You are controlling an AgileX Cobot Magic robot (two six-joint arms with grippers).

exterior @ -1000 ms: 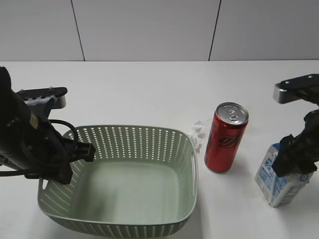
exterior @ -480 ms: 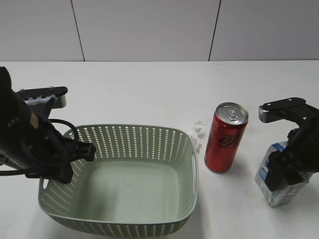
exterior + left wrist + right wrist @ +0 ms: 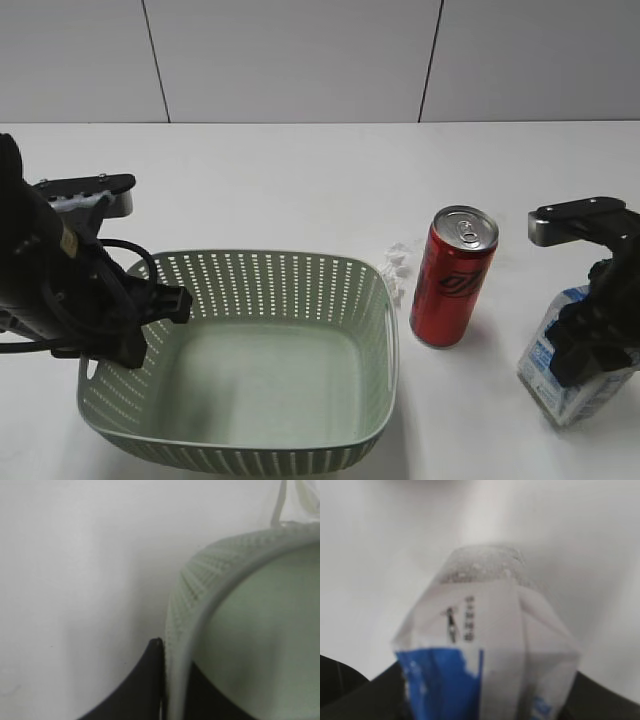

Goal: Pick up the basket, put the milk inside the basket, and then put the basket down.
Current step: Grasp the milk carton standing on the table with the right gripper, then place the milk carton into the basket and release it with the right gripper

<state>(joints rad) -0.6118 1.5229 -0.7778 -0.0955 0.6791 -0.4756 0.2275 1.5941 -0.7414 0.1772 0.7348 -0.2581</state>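
At the exterior view's lower right, the right gripper (image 3: pixel 592 345) pinches the milk (image 3: pixel 560 385), tilted on the worktop (image 3: pixel 300 180). The basket (image 3: pixel 240 440) lies to its left at lower centre, past the red can (image 3: pixel 453 277). The left gripper (image 3: pixel 130 320) clamps the basket's left rim.

basket (image 3: pixel 240 360) left | can (image 3: pixel 453 277) right of it | milk (image 3: pixel 572 372) far right

We see the basket (image 3: pixel 210 595) filling the right half of our view, its pale green rim curving from the upper right down to the bottom centre, blurred by closeness. A dark finger (image 3: pixel 142 685) of the left gripper (image 3: pixel 167 700) lies against the outside of the rim at the bottom. The white table (image 3: pixel 75 570) fills the left.
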